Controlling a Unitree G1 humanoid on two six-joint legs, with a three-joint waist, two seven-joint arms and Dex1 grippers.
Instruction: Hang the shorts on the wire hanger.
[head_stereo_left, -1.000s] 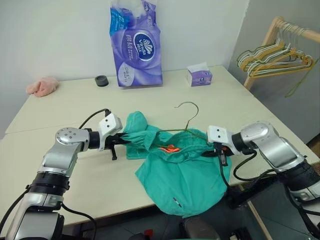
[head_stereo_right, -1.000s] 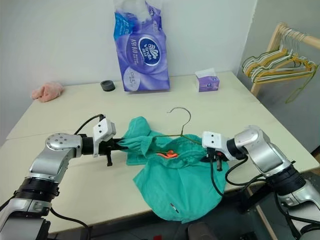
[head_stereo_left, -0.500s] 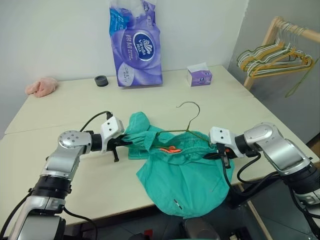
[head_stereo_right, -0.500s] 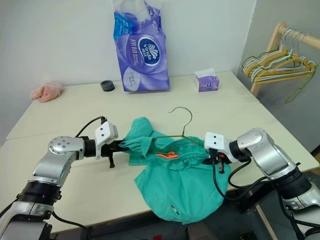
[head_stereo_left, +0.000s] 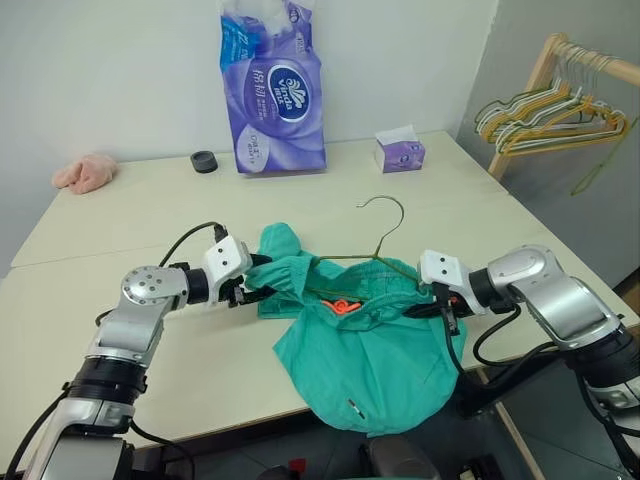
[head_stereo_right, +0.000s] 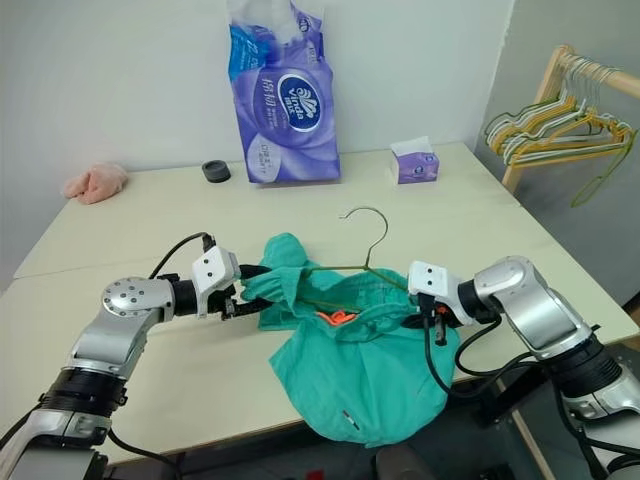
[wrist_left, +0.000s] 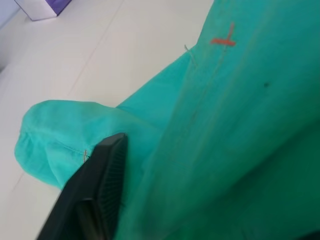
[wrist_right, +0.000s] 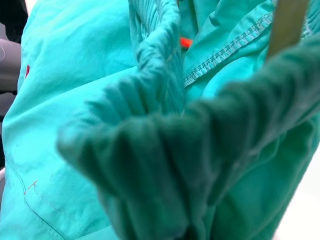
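Going L to R: pink cloth lump sits far L at the table's back edge, well apart from the rest. Table is bare and roomy over its L half and back middle; small black ring-shaped item sits near the rear, just L of the tall purple tissue pack, too small to tell what it is. Left gripper is at the L end of the shorts; its tips run into the bunched cloth, jaws part open and spreading. Wrist cam shows one black finger lying against teal cloth, the other finger not made out. Shorts lie crumpled at table centre-front, lower part draping over the near table edge; small orange tag shows in the waistband opening. Wire hanger has its hook standing free above the shorts, tilted; its lower bar and shoulders are mostly buried in the gathered waistband, so can't tell how far it's threaded. Right gripper is at the R end of the waistband, fingers buried in cloth and clamped tight on the shorts; R wrist cam shows blurred green folds close up, with a pale bar cut off at the edge. Small purple tissue box sits at the back R. Far R, off the table, a wooden rack holds bunched hangers, cut off by the frame. Open table behind the hook.
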